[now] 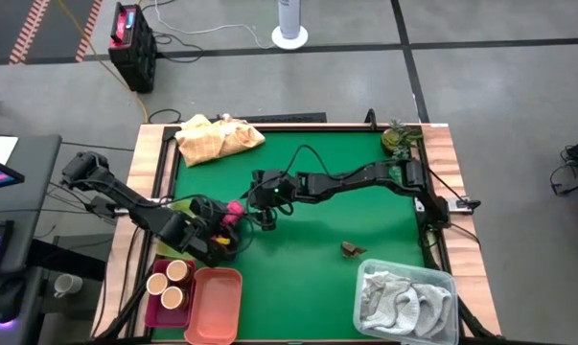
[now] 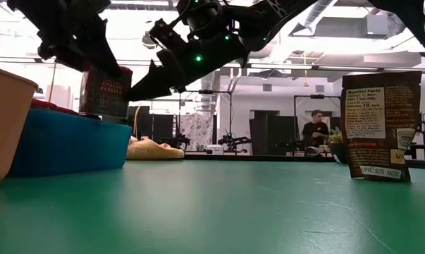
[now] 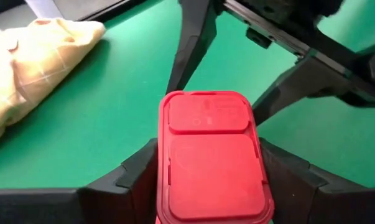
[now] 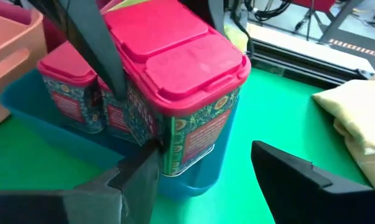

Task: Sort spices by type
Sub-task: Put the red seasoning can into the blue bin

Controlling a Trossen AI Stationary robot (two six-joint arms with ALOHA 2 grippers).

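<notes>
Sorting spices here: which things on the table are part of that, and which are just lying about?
Part of the job: red-lidded spice packet in the left hand; more packets in the blue bin; tan-lidded jars; brown pouch.

Lying about: yellow cloth; grey-white towel.

red-lidded spice packet (image 4: 175,81) upright over blue bin, tan-lidded jars (image 1: 169,283) apart.

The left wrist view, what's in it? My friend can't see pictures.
A red-lidded spice container sits gripped between the left pincer's two dark fingers, above a green table. A crumpled yellow cloth lies farther off, and the other arm's open pincer is just beyond the container.
</notes>
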